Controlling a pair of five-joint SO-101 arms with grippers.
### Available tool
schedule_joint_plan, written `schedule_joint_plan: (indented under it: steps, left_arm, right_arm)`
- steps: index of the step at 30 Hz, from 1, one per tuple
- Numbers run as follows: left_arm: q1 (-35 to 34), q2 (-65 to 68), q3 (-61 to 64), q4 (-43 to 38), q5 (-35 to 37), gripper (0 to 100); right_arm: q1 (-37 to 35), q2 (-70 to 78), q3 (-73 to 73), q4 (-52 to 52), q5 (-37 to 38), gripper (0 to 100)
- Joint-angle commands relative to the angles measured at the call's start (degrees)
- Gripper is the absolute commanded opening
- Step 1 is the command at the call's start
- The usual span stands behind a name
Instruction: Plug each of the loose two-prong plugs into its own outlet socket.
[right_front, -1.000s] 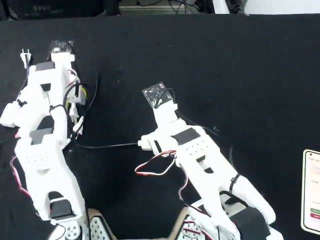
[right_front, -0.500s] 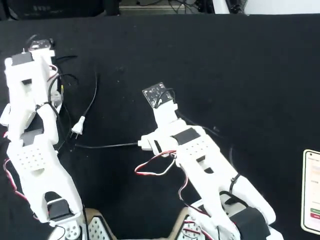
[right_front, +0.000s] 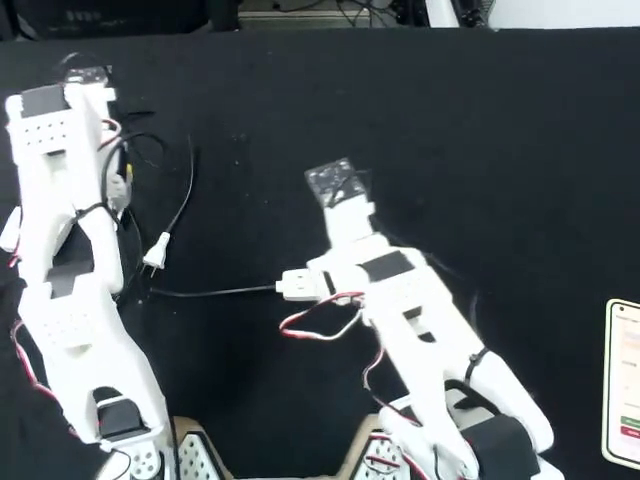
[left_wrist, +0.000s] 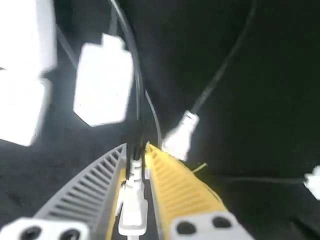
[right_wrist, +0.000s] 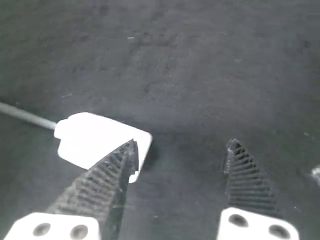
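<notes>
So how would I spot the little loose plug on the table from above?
On the black table, find the left arm. Beside its middle, toward the other arm, lies the loose plug, small and white, at the end of a thin black cable. Unlike the held plug, pinched in the left gripper, it lies flat with nothing touching it.

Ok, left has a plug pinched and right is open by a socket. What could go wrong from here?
1. The left end effector pinches its plug narrowly, so it may twist on insertion.
2. A second plug lies right beside it and may get dragged.
3. The right end effector is open over the socket, not holding it, so it may slide when pushed.
</notes>
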Motion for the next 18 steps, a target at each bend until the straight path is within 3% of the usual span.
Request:
schedule_joint_plan:
  steps: [1, 13, 18]
  left_arm:
    - [4.4, -10.5, 6.7, -1.5, 0.9, 3]
    - [20.7, -42.2, 48.5, -24.2, 0.9, 3]
    - [27.5, -49.1, 58.1, -30.9, 0.9, 3]
  right_arm:
    - [1.6, -0.8, -0.8, -0.9, -0.5, 26.7]
    - [6.9, -9.8, 2.7, -0.8, -2.8, 26.6]
    - [15.6, -16.3, 3.5, 0.4, -4.6, 26.6]
